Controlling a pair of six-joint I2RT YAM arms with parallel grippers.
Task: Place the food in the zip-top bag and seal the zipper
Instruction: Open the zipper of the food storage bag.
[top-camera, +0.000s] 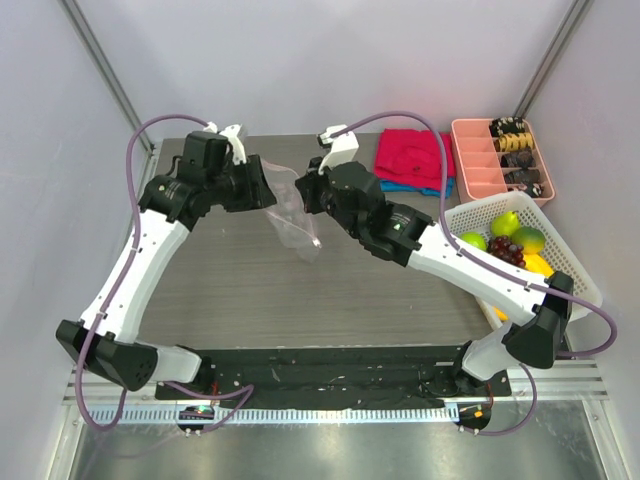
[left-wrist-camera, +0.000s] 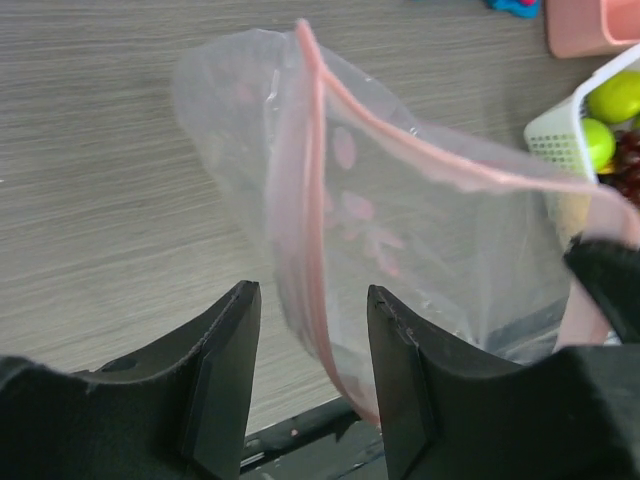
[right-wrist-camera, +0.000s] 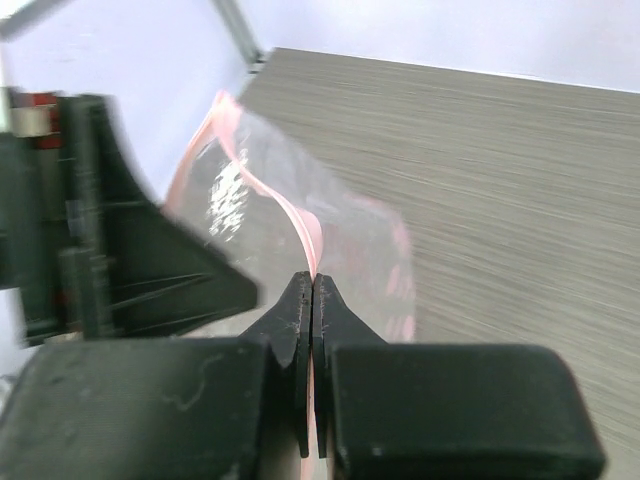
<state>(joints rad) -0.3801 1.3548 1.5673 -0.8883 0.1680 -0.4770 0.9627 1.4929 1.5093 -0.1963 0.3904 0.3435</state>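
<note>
From above, the zip-top bag (top-camera: 296, 222) hangs clear of the surface (top-camera: 300, 295) between the two arms. The left claw (top-camera: 262, 188) is at its left edge and the right claw (top-camera: 308, 192) at its right. The food (top-camera: 507, 240) lies well apart in the white basket (top-camera: 578, 275) on the right side.

In the left wrist view, the left claw (left-wrist-camera: 310, 300) stands about half open. The pink zipper (left-wrist-camera: 312, 180) runs down through the gap, close to one finger, perhaps brushing it, but it is not pinched. Green fruit shows in the basket (left-wrist-camera: 553, 135) behind.

In the right wrist view, the right claw (right-wrist-camera: 312, 292) is fully closed, its tips meeting on the zipper (right-wrist-camera: 292, 215). The clear bag (right-wrist-camera: 235, 190) spreads away from it above the surface, blurred at close range.
</note>
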